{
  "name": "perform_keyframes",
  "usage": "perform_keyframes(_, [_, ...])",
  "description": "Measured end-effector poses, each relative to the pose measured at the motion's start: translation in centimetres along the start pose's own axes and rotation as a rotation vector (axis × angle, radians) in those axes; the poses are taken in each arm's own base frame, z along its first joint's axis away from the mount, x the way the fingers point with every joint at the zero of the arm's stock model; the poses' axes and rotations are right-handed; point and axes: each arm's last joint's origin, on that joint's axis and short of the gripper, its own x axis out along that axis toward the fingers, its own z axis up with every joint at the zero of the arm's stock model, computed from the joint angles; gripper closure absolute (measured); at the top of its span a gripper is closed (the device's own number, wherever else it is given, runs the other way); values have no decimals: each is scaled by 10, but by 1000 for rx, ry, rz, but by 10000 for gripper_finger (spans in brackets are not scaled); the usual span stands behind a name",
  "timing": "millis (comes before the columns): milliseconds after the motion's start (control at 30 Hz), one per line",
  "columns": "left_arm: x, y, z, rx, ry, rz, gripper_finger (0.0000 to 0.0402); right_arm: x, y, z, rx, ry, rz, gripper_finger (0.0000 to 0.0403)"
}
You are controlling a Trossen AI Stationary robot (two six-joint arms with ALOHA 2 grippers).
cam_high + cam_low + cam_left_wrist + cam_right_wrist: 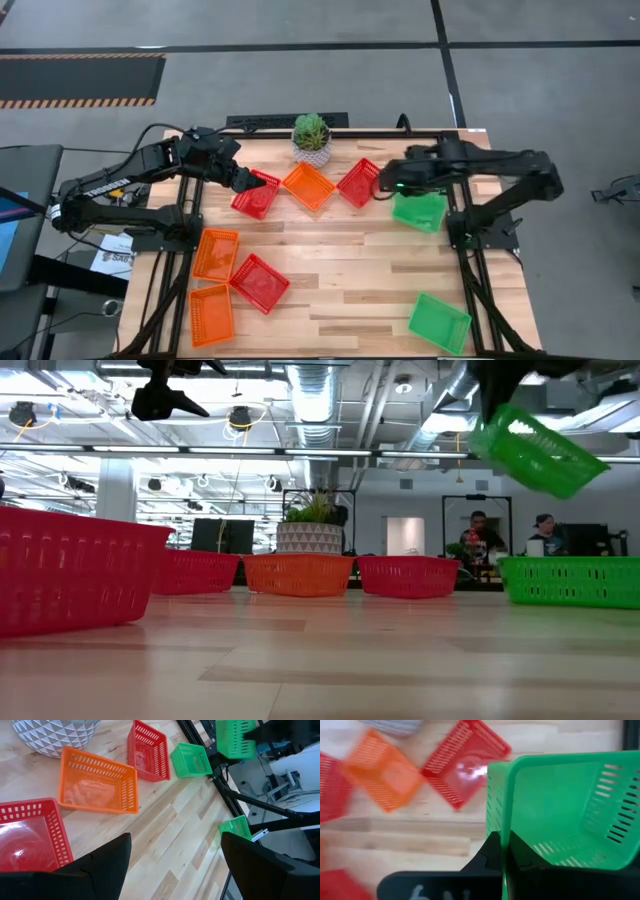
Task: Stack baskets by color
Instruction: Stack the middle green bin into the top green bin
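Observation:
My right gripper (388,187) hangs over the table's far right, shut on a green basket (535,448) that is lifted and tilted. A second green basket (570,580) rests on its base on the table below it, and a third (440,322) lies at the near right. My left gripper (243,180) hovers open above a red basket (255,194) at the far left. An orange basket (308,186) and another red basket (360,182) sit in the far row between the arms. My right gripper pinches the green basket's side wall at its rim (504,827), one finger (490,852) outside the wall and the other inside the basket. The fingers come from above, pointing steeply down. The basket hangs tilted below them, clear of the table.
A potted plant (311,138) stands at the far edge behind the orange basket. Two orange baskets (216,254) (211,314) and a red basket (260,283) lie at the near left. Bare wood shows in the table's middle and near centre.

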Motion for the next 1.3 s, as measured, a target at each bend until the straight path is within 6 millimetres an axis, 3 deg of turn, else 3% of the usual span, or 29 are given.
perform_keyframes(233, [0,0,0,-2,10,-10,105,34,17,-3,-1,45,-154,398])
perform_keyframes(567, [0,0,-1,-2,16,-16,105,73,4,-17,160,77,-273,395])
perform_keyframes(900, [0,-1,-1,21,24,-25,105,97,2,-8,252,76,-275,392])
perform_keyframes(1300, [0,-1,-1,26,22,-23,105,124,11,-6,238,79,-339,381])
